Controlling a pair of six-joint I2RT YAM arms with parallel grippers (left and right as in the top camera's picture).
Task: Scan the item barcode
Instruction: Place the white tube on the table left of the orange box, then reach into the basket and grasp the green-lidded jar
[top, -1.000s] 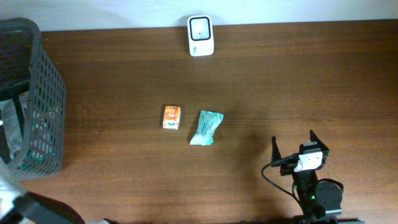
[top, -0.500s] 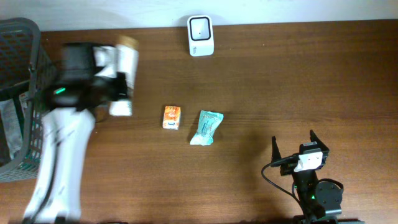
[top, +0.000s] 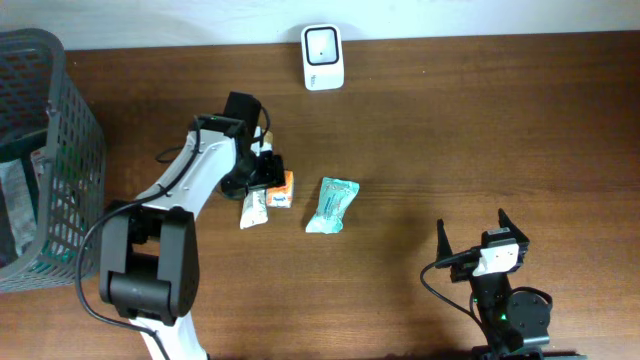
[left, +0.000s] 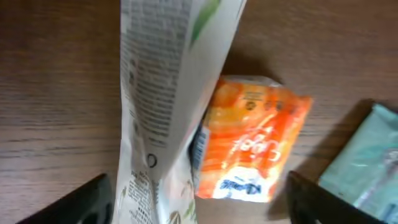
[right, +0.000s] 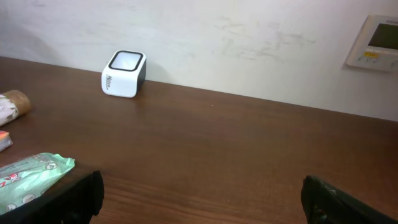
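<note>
Hanging over the middle of the counter (top: 450, 130), the left claw (left: 199, 196) has its jaws spread wide with a white pouch (left: 161, 93) running lengthwise between them. Neither finger seems to press on the pouch, so the claw looks open and holds nothing. Whether the pouch lies fully flat I cannot tell. Touching its side at three o'clock is an orange packet (left: 249, 143), and further out the same way, a little apart, lies a teal packet (top: 331, 205). The scanner (top: 323, 57) stands at about one o'clock from the claw, at the far edge. A basket (top: 60, 150) sits at nine o'clock, and the right claw (top: 471, 222) waits wide open and empty near four o'clock.

My reading is that this is the handling step around the pouch, with jaws spread to let it go, and no item is at the scanner. The pouch's visible face shows fine print, but I can make out no barcode. The next move is to leave the pouch on the counter and go back to the basket. A scan would call for a lift toward one o'clock and a turn of the wrist so the coded face meets the scanner window.
</note>
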